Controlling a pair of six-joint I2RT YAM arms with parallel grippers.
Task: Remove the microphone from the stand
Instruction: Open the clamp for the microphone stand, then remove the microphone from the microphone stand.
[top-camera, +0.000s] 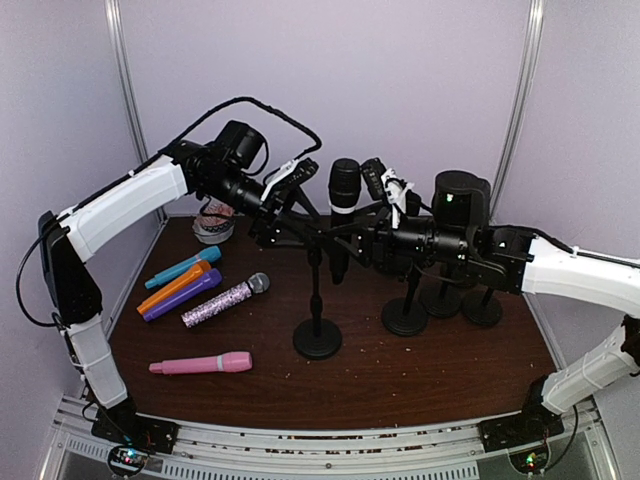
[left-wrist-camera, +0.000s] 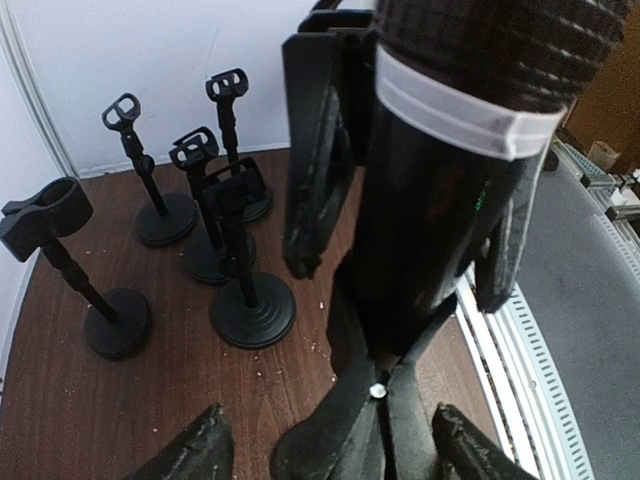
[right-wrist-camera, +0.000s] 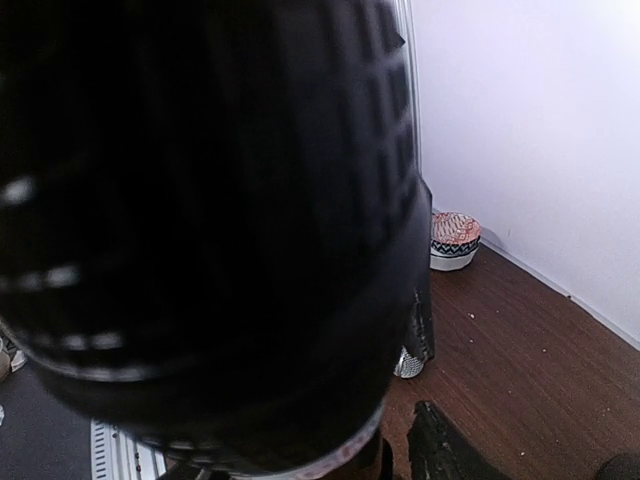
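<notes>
The black microphone (top-camera: 343, 188) stands upright in the clip (left-wrist-camera: 315, 150) of the nearest stand (top-camera: 317, 338), head up and not yet lifted out. Both arms are stretched high and nearly level across the table (top-camera: 400, 385), meeting at it from opposite sides. This looks like a split of labour, with one arm steadying the stand while the other draws the microphone free. The left gripper (top-camera: 288, 197) has come in at clip height, and its wrist view shows its fingers (left-wrist-camera: 200, 455) spread wide on either side of the clip's neck. A clear gap shows on each side, so they bracket the stand without pinching it. The right gripper (top-camera: 368, 192) is at the microphone's handle, just below the grille, so close that the mesh fills its wrist view. Only one finger (right-wrist-camera: 440, 450) shows there, and I cannot tell whether that gripper has closed on the handle or merely sits beside it. Five spare stands (left-wrist-camera: 245, 310) are bunched on the right, probably too near to allow a sideways pull, so the microphone would best go straight up
</notes>
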